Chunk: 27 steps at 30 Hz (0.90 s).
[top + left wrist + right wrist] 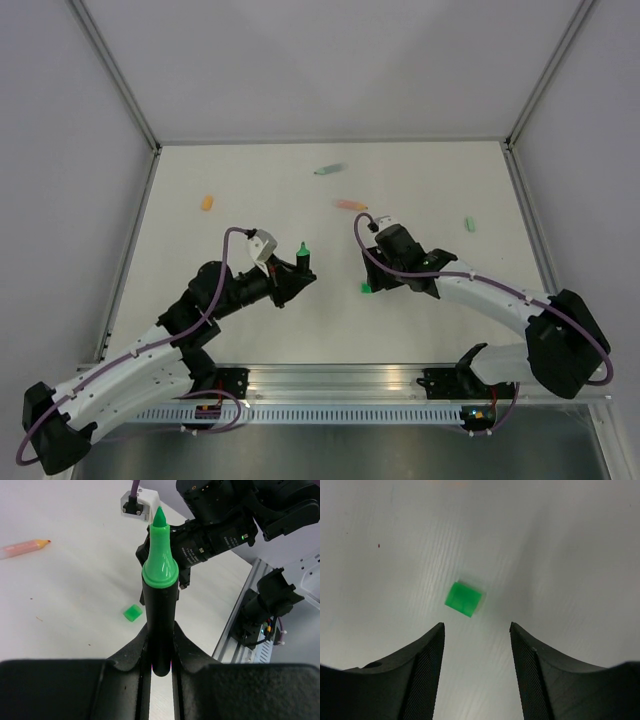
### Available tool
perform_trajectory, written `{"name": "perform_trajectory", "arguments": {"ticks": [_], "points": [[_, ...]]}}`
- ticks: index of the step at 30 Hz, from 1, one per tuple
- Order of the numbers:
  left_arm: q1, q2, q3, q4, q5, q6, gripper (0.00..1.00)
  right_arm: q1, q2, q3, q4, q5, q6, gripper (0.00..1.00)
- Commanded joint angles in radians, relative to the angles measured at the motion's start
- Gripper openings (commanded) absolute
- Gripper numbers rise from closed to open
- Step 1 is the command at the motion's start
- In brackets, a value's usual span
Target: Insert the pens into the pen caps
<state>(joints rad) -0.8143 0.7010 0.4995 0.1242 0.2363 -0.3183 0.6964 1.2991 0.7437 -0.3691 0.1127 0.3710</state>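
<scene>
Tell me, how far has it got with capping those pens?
Done: nothing, no pen is capped yet. In hand: the left gripper clamps the black-and-green pen, tip bare; the right gripper is open just short of the bright green cap. Remaining: the salmon pen, mint pen, orange cap and mint cap all lie apart.

White desk, matte, closed in by pale grey wall panels at far, left and right edges. Metal struts at far corners. Aluminium rail along near edge, slotted cable duct just beside it.
</scene>
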Motion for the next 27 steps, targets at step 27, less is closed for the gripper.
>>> {"name": "perform_trajectory", "arguments": {"ticks": [27], "points": [[-0.002, -0.336, -0.114, 0.022, -0.311, -0.001, 0.02, 0.014, 0.357, 0.313, -0.272, -0.214, -0.877, 0.87]]}}
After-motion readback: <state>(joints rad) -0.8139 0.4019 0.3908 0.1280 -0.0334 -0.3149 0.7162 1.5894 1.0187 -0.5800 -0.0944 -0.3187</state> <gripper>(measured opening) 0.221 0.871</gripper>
